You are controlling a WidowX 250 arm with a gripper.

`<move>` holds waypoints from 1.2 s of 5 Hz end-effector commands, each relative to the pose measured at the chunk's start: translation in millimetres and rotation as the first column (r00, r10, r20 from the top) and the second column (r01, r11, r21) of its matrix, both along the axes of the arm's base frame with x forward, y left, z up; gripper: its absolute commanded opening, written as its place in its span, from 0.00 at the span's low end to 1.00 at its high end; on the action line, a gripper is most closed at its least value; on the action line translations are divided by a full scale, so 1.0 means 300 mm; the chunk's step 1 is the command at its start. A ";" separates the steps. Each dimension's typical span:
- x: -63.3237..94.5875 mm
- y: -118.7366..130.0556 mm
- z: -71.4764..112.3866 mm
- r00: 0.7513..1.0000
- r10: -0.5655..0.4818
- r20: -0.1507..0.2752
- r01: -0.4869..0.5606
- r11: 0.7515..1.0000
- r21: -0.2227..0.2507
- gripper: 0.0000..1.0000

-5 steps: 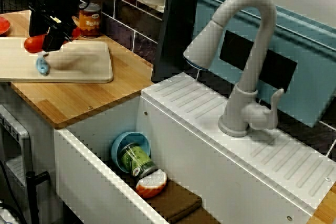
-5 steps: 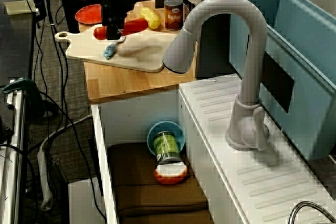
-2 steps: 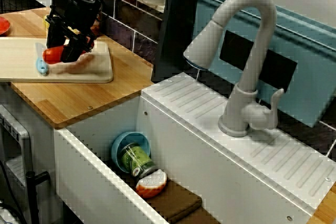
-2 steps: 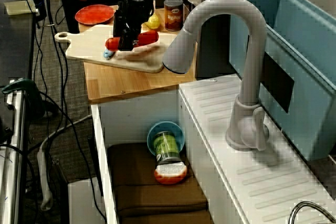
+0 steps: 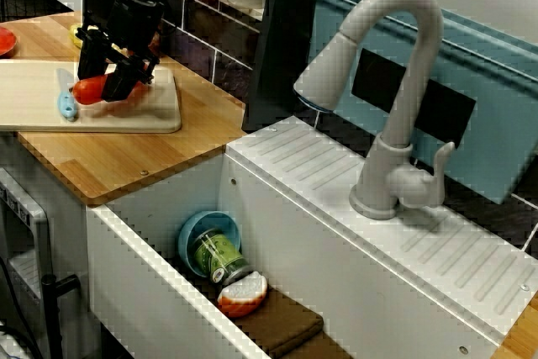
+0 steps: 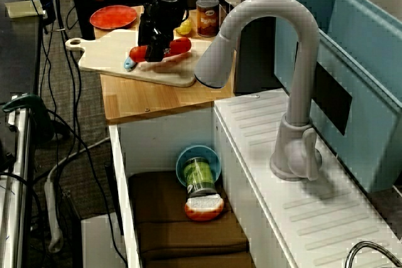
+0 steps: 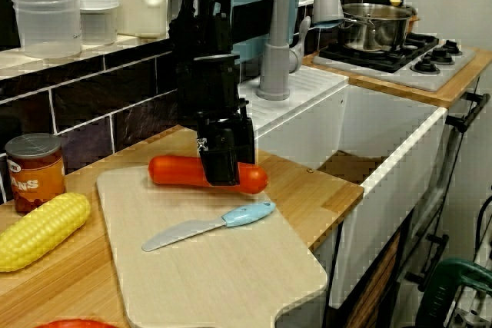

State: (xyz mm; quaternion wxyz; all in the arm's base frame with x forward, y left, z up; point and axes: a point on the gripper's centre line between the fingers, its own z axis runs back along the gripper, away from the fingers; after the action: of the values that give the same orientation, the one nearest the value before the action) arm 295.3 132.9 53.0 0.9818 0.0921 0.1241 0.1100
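Holding: gripper (image 7: 224, 165) fingers clamp sausage (image 7: 173, 170) at mid-length
Sausage: long, smooth, orange-red, level over board (image 7: 231, 266)
Hidden: its middle, behind fingers; contact with board unclear

Two high views over the sink (image 5: 286, 241) look toward the far cutting board (image 5: 34, 102); low close view faces back, sharing board.

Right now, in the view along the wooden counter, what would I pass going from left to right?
In order: yellow corn cob → long red vegetable, clamped in the black gripper → grey faucet column → shiny steel pot.
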 end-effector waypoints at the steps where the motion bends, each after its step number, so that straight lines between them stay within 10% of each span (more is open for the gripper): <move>1: 0.027 0.019 0.040 0.999 0.023 0.040 -0.024 0.999 0.023 0.00; 2: 0.013 0.021 0.046 0.998 0.030 0.057 -0.033 0.999 0.041 1.00; 6: -0.049 0.035 0.040 0.991 0.127 0.031 -0.129 0.989 0.074 1.00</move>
State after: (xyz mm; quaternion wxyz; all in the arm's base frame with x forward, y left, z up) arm 273.5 138.4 41.5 0.9677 0.1124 0.1494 0.1689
